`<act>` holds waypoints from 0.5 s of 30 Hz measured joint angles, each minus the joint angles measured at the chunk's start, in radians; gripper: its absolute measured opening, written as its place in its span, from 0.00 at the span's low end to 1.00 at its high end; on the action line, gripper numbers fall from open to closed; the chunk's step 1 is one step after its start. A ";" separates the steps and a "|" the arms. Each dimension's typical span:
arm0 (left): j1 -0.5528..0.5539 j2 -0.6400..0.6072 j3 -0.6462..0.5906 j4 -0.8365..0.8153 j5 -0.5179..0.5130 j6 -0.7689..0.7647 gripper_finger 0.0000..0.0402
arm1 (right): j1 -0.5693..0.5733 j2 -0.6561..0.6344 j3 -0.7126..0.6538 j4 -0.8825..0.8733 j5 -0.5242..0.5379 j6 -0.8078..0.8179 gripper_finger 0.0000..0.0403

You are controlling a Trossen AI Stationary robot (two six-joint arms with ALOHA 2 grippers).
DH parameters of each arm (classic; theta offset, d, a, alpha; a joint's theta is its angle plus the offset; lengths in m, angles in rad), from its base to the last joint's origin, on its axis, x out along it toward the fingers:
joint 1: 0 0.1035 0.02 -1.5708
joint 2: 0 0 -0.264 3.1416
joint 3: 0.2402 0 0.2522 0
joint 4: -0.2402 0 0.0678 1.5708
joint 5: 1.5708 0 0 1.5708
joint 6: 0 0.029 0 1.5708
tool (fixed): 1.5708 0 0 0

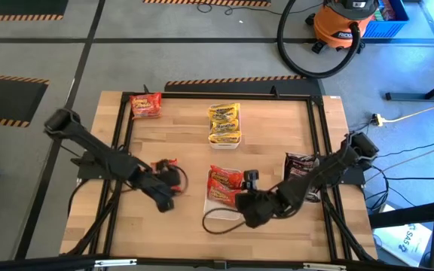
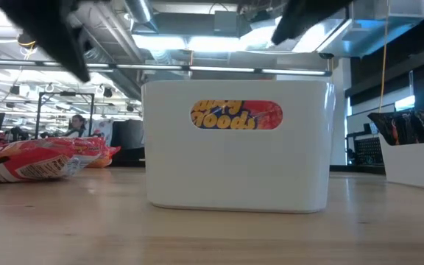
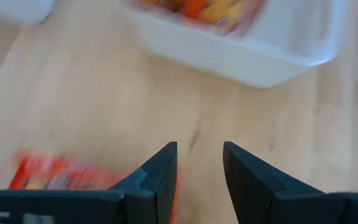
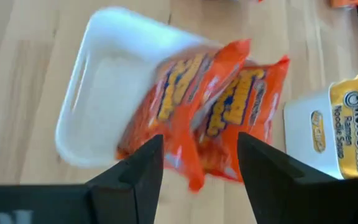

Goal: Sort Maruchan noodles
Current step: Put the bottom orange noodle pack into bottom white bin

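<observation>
Right gripper (image 4: 194, 162) hovers over the near white tray (image 1: 215, 205), its fingers closed on one of two red packets (image 4: 197, 112) leaning over that tray's rim; left gripper (image 3: 197, 168) stands to the tray's left above bare wood, fingers narrowly apart and empty, with one red packet (image 1: 166, 165) lying just beside it; farther back, the middle tray (image 1: 224, 138) holds yellow packets (image 1: 224, 119), at least two, the exact count unclear; dark packets (image 1: 301, 167) sit in a tray by the right edge, their number hard to tell; one more red packet (image 1: 145, 105) rests at the far left corner.
</observation>
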 joint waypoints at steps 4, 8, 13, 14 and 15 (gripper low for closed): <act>0.007 -0.140 -0.139 0.005 -0.005 -0.166 0.31 | -0.049 0.000 0.000 0.061 -0.015 0.016 0.45; 0.036 -0.211 -0.182 0.000 0.006 -0.211 0.31 | -0.079 0.000 0.000 0.134 -0.013 0.052 0.45; 0.086 -0.242 -0.183 -0.036 0.019 -0.189 0.31 | -0.100 0.017 0.000 0.260 -0.018 0.057 0.45; 0.099 -0.242 -0.183 -0.044 0.019 -0.173 0.31 | -0.106 0.022 0.000 0.287 -0.013 0.057 0.45; 0.114 -0.239 -0.183 -0.059 0.022 -0.154 0.31 | -0.113 0.026 0.000 0.312 -0.013 0.056 0.46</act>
